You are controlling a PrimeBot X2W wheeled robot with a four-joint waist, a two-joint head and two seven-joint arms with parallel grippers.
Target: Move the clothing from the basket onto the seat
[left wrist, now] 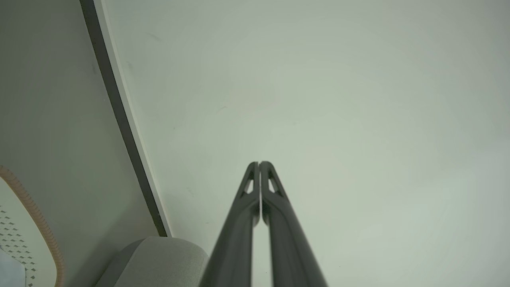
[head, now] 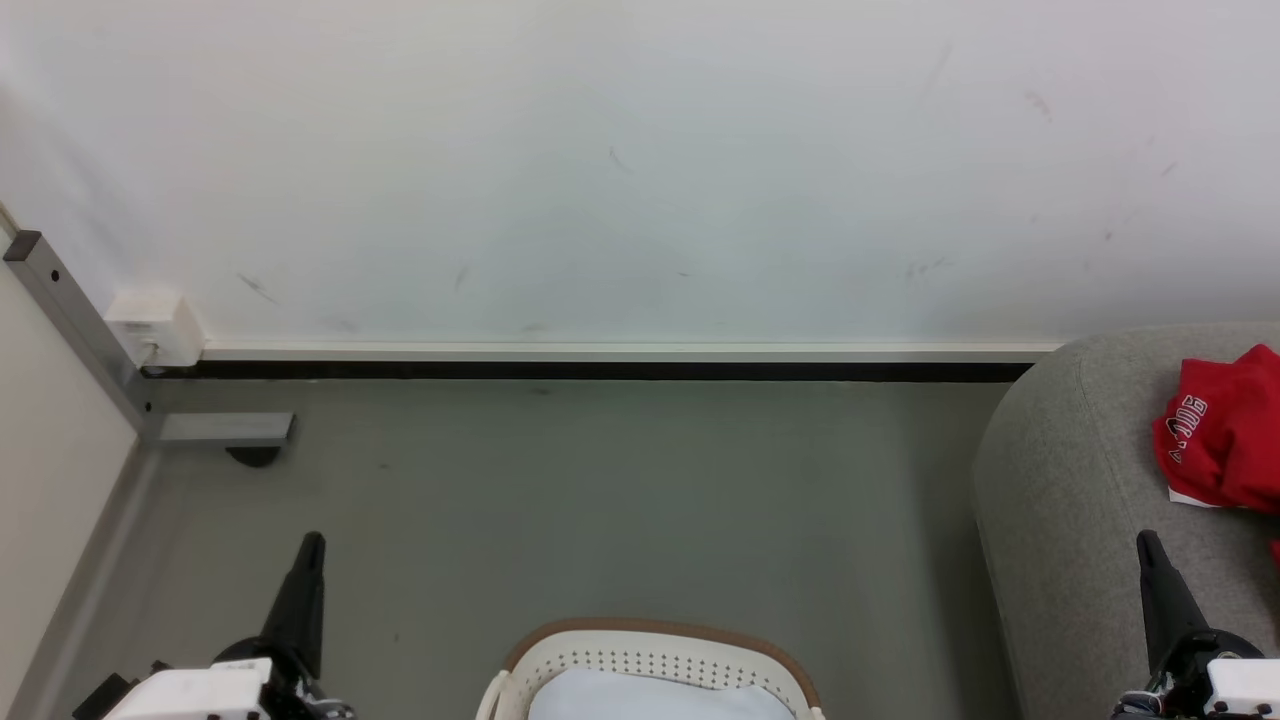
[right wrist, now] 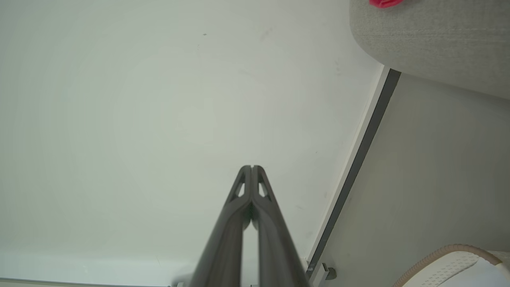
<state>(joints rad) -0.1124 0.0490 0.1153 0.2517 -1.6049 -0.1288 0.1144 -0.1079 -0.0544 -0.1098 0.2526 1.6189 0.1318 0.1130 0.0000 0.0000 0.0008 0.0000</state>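
Low at either side of the head view, parked with left gripper (head: 311, 545) and right gripper (head: 1148, 545) clenched on nothing, clear of the basket (head: 660, 633) between them, likely between reaches. Heaped on the seat (head: 1070, 470): red clothing (head: 1225, 430). Possibly something pale inside the basket.

Both arms rest low, the left gripper (head: 310, 545) and right gripper (head: 1146, 545) each pointing straight ahead with fingers (left wrist: 255, 187) pressed together, holding nothing.

Red clothing (head: 1225, 430), grey seat (head: 1080, 480), brown-rimmed white basket (head: 655, 655)
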